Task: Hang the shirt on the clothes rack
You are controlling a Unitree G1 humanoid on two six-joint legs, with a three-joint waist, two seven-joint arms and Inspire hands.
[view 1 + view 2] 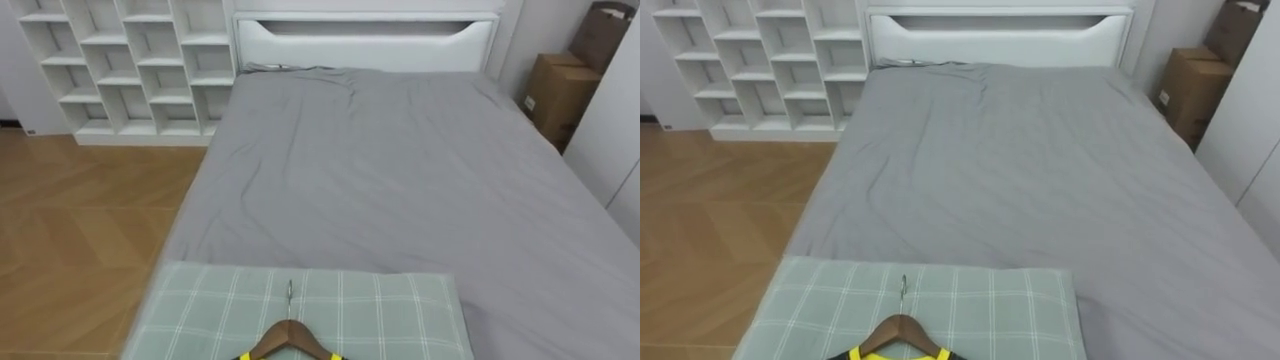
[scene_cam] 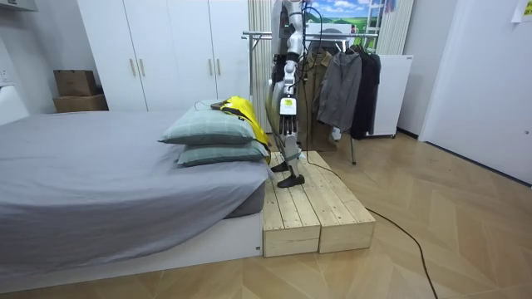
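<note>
Left hand: the left hand [image 2: 288, 124] hangs low at the robot's side in the room view. It is too small there to tell how far open it is or whether it has hold of anything.
Garment: there it is, a yellow garment [image 2: 246, 113] lying on the top pillow [image 1: 390, 315], dressed on a wooden hanger [image 1: 290, 338].
Look: bright yellow with dark trim at the neck, and it spills over the pillow end that faces the robot.
Hanger: flat on the checked cloth, with its metal hook [image 1: 290, 292] pointing up the bed [image 1: 400, 170] toward the headboard [image 1: 365, 40].
Pillows: two green checked ones, the top pillow stacked on the lower pillow [image 2: 220, 154].
Robot: upright on a wooden platform [image 2: 303, 212] at the bed's end, right by the pillows.
Behind it: a clothes rack [image 2: 349, 79] hung with dark clothes.
Far end: a white shelf unit [image 1: 130, 60] and cardboard boxes [image 1: 560, 90].
</note>
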